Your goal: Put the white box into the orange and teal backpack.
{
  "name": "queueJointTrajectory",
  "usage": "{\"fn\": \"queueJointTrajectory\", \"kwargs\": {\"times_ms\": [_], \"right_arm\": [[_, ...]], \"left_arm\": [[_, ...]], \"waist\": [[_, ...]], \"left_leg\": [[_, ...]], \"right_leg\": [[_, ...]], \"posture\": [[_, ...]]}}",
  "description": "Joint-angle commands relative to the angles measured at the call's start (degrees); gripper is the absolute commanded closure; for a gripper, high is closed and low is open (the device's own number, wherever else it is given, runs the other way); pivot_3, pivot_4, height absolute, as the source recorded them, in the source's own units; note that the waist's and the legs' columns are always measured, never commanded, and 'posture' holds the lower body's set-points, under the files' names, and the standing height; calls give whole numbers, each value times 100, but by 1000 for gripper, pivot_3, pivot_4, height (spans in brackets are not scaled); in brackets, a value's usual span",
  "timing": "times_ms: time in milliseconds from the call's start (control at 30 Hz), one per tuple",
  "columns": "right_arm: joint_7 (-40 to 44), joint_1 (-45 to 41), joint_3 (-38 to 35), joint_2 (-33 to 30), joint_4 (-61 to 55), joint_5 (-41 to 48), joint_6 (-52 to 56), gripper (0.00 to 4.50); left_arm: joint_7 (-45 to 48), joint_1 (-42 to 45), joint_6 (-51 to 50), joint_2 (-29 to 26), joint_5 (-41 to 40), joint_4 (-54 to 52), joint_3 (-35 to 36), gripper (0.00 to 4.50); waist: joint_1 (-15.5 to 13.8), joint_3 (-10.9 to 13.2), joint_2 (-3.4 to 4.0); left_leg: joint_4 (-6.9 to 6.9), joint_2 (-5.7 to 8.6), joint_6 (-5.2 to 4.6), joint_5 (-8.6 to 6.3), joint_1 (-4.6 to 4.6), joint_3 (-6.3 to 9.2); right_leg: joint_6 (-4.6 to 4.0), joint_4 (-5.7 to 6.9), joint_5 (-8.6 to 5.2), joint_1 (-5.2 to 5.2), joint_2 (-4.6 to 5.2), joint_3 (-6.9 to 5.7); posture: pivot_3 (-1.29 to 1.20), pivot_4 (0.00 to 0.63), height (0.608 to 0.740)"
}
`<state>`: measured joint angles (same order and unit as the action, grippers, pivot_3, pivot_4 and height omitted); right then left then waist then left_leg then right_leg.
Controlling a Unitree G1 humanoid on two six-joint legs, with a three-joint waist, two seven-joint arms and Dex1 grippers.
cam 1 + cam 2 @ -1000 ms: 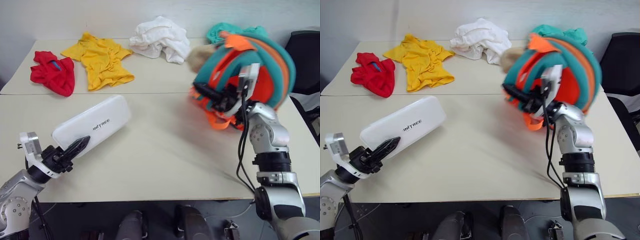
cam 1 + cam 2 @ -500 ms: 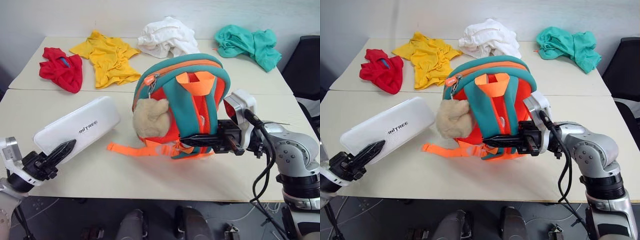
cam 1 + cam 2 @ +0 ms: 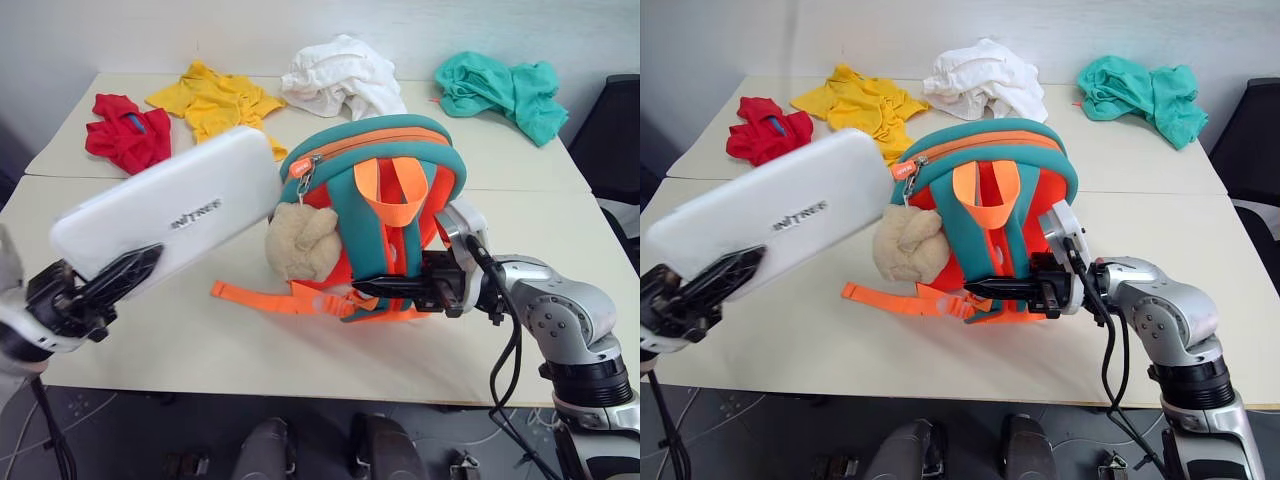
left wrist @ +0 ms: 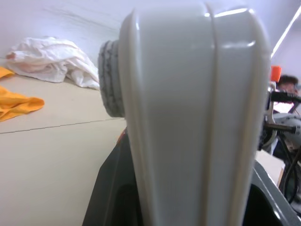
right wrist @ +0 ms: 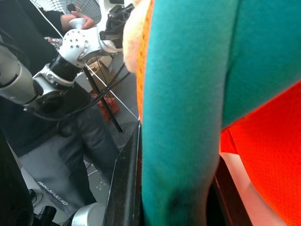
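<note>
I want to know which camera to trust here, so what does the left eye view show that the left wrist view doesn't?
Left eye view alone: the orange and teal backpack standing on the table, the right gripper shut on its teal strap, the left gripper at the white box's near end, and red and teal clothes.
Left wrist view alone: the box's narrow end seen close up, with its edge seam.
Both: the white box held off the table, the white cloth, a yellow garment.

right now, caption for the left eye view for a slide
Left gripper holds the white box raised beside the orange and teal backpack, whose strap the right gripper grips.
</note>
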<state>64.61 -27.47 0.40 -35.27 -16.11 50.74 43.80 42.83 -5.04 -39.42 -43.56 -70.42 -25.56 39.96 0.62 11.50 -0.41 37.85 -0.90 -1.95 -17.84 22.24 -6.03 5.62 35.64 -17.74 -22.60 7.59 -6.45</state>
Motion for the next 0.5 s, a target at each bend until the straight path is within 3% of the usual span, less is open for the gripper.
{"fn": "queueJointTrajectory", "kwargs": {"times_ms": [33, 300, 500], "right_arm": [[62, -17, -15, 21, -32, -41, -109, 4459], [79, -48, -7, 91, 51, -182, -146, 4459], [111, -116, 41, 111, 104, -194, -96, 4459]], "left_arm": [[631, 94, 240, -326, 544, 137, -318, 3146], [1523, 422, 1055, -894, 1976, 644, -1005, 3146], [1435, 2521, 554, -1174, 2512, 658, -2711, 3146]], "waist": [[-5, 0, 0], [-54, 0, 0], [-146, -1, -3]], "left_leg": [[0, -1, 0, 0, 1, -1], [2, -2, 0, 0, 1, -8], [9, 3, -1, 0, 10, 3]], "right_leg": [[0, 2, 0, 0, -2, 0], [0, -5, 0, -4, -4, 5], [5, 4, 3, -4, 3, -5]], "posture": [[0, 150, 740], [0, 150, 740], [0, 150, 740]]}}
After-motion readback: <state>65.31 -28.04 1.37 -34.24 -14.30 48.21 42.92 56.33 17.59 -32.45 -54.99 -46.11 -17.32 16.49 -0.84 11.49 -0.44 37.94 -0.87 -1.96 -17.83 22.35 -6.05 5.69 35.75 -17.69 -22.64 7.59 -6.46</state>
